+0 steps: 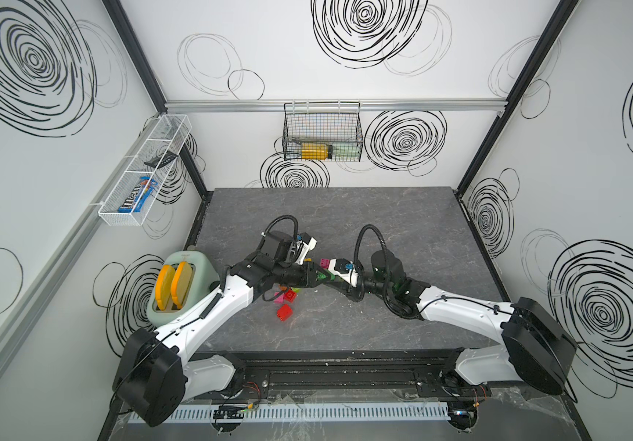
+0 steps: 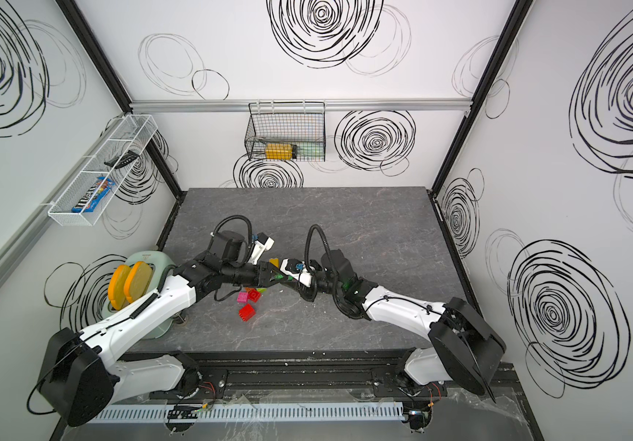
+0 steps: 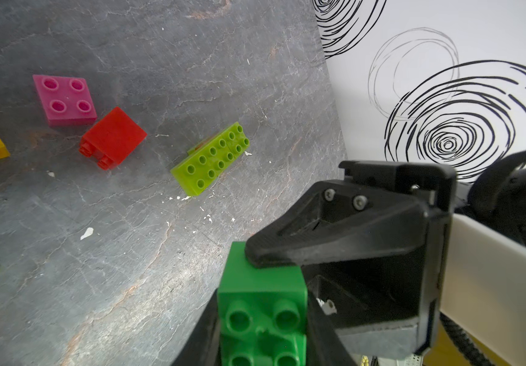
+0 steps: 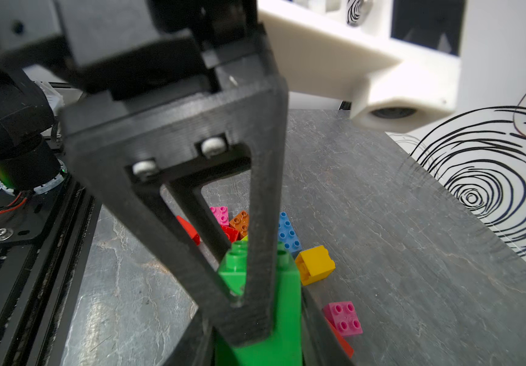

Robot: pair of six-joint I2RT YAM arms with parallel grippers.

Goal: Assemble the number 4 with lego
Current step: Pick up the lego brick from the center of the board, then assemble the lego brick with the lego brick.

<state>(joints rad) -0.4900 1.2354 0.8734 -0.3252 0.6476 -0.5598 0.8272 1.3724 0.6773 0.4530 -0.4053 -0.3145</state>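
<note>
1. At the left edge of the tabletop (image 1: 383,229) stood a pale green toaster (image 1: 192,267), with two orange slices (image 1: 173,284) upright in its slots.
2. Just right of it, partly under the left forearm, loose lego (image 1: 289,294) lay in a cluster. A red brick (image 1: 285,312) sat nearest the front and a pink brick (image 1: 279,299) just behind it. The right wrist view also showed a blue brick (image 4: 288,233) and a yellow brick (image 4: 315,264) close together.
3. The left tool (image 3: 261,347) reached to the middle of the tabletop. It was clamped on the studded end of a green lego piece (image 3: 261,294), one finger pressed to each side.
4. The right tool (image 4: 255,345) met it head-on, clamped on the opposite end of the same green piece. One of its fingers (image 3: 287,250) touched the piece's far edge. It was hard to tell whether the piece was one brick or two stacked.
5. A lime plate (image 3: 210,158) lay flat on the tabletop, apart from the other bricks.
</note>
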